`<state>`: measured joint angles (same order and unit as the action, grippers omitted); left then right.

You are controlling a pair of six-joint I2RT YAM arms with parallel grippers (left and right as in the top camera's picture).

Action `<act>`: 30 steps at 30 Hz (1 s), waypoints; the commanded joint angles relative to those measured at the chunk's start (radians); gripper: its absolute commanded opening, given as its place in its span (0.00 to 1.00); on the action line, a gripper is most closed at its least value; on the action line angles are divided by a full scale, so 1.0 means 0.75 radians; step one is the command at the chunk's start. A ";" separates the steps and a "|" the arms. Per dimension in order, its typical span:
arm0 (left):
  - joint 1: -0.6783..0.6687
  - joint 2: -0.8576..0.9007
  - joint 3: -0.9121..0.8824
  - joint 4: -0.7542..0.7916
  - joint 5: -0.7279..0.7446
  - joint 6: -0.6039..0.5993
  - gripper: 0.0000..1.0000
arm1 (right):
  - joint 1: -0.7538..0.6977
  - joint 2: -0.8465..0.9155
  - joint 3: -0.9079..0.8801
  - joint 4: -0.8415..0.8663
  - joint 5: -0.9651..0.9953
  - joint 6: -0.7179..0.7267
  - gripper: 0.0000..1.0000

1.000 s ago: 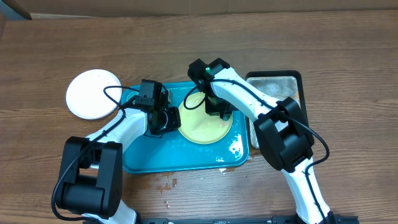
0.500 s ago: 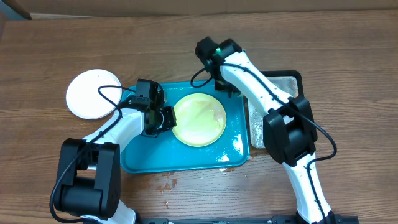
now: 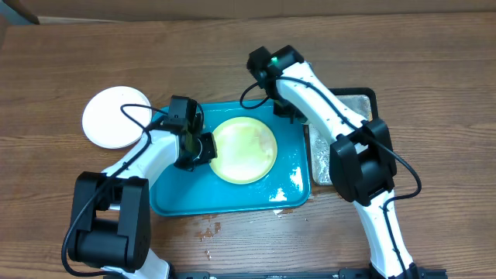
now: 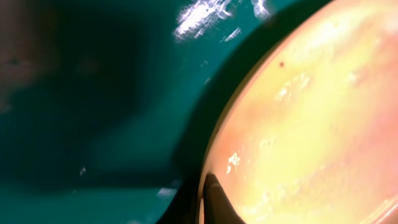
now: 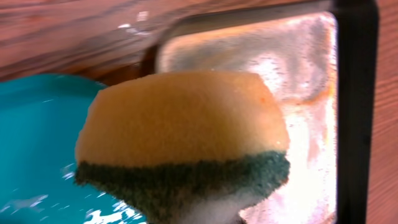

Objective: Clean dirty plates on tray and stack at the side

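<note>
A pale yellow-green plate [image 3: 244, 149] lies in the teal tray [image 3: 177, 195], wet and streaked. My left gripper [image 3: 203, 147] is shut on its left rim. In the left wrist view one dark finger [image 4: 217, 202] lies over the plate [image 4: 311, 112] edge, above the tray [image 4: 93, 124] floor. My right gripper [image 3: 285, 108] hangs at the tray's back right corner, shut on a yellow sponge [image 5: 186, 118] with a green scouring side. A white plate [image 3: 116, 118] rests on the table left of the tray.
A black tray [image 3: 370, 94] of foamy water stands right of the teal tray, and it shows behind the sponge in the right wrist view [image 5: 357, 93]. Foam and water patches lie on the teal tray's right side [image 3: 294, 182]. Drips mark the wooden table [image 3: 208, 229] in front.
My right gripper lifted the sponge off the yellow-green plate and moved back and right to the tray's corner. My left gripper drew the plate slightly left.
</note>
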<state>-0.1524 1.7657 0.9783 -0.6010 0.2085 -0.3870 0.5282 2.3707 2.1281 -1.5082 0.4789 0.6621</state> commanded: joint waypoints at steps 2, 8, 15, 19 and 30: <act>0.013 0.051 0.154 -0.176 -0.222 0.063 0.04 | -0.106 0.016 0.037 -0.015 -0.013 0.025 0.04; 0.013 -0.070 0.330 -0.293 -0.224 0.073 0.04 | -0.176 0.016 0.037 -0.030 -0.052 0.005 0.04; 0.001 -0.151 0.540 -0.547 -0.409 0.072 0.04 | -0.193 0.016 0.037 -0.016 -0.076 -0.010 0.04; -0.009 -0.151 0.653 -0.738 -0.582 0.072 0.04 | -0.193 0.016 0.037 0.000 -0.099 -0.010 0.04; -0.091 -0.151 0.794 -1.005 -0.916 -0.009 0.04 | -0.193 0.016 0.036 0.016 -0.123 -0.020 0.04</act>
<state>-0.2050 1.6733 1.5352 -1.3331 -0.3439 -0.3653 0.3805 2.3707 2.1281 -1.5013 0.3897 0.6540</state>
